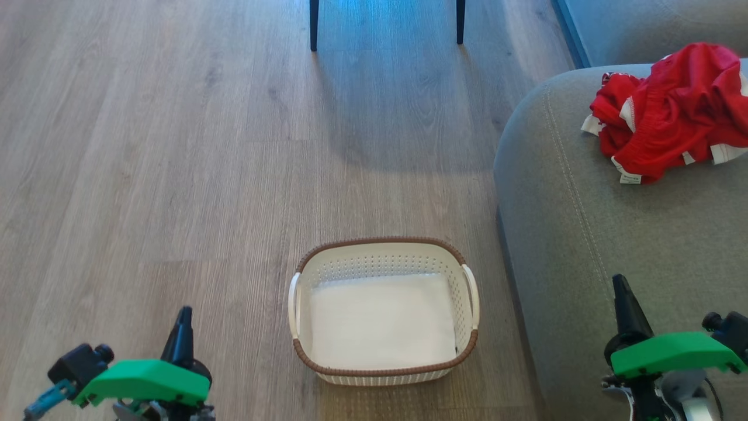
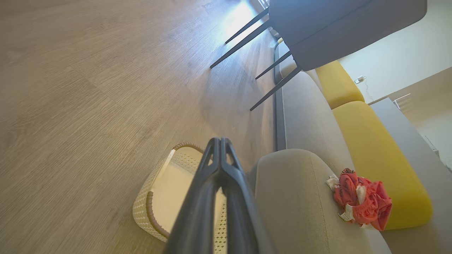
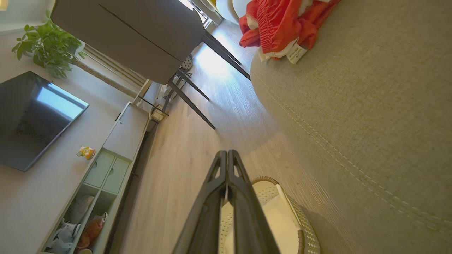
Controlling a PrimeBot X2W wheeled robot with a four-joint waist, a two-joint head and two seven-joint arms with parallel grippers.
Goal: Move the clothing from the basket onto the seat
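As the grey seat [image 1: 643, 245] flanks the white basket [image 1: 383, 241] on the wood floor [image 1: 146, 175], I see the red clothing [image 1: 672, 111] heaped on the seat, well ahead of my right gripper [image 1: 618, 282]; it and my left gripper [image 1: 184, 314] are both pressed together.

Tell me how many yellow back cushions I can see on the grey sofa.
2: one plump yellow cushion beside the crumpled red clothing, a second yellow cushion farther along. More may be hidden.
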